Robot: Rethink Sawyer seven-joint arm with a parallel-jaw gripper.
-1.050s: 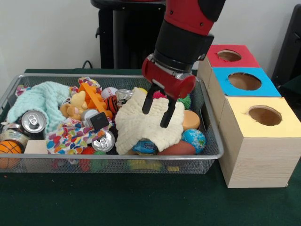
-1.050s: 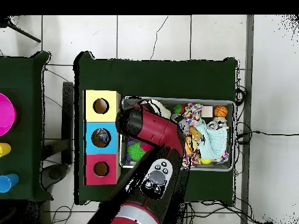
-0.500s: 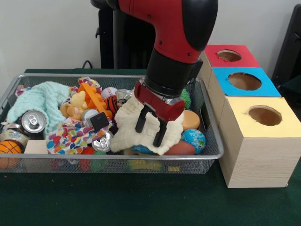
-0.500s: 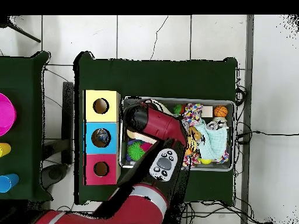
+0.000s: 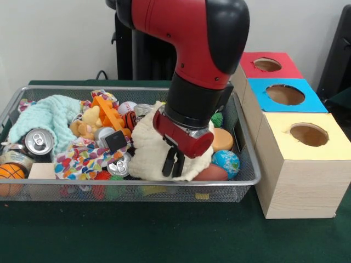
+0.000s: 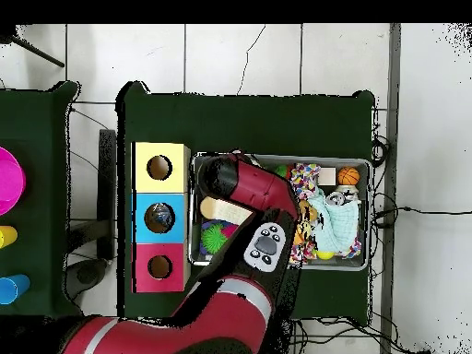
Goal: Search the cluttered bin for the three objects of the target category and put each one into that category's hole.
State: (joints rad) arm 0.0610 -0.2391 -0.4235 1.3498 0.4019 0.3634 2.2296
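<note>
The gripper [image 5: 173, 163] is pressing its fingers, drawn close together, into the cream cloth [image 5: 147, 148], and it looks to be pinching a fold of that cloth near the bin's [image 5: 71, 193] front wall. The cloth is lying directly under and around the fingertips, spreading mostly away from the yellow box [image 5: 303, 164], toward the cans [image 5: 38, 141]. The three boxes are standing in a row just outside the bin's end wall, on the gripper's box-side; the yellow box is nearest the gripper, the blue box [image 5: 281, 96] behind it and the red box [image 5: 267, 66] farthest. So any carry is running sideways from the cloth over the bin's end wall. Which hole suits cloth I cannot tell. In the overhead view the arm [image 6: 249, 198] is covering the cloth, so the grasp is hidden there. A globe ball [image 5: 226, 162] and an orange ball [image 5: 223, 139] are sitting between the gripper and the yellow box, just beside the cloth's edge.
</note>
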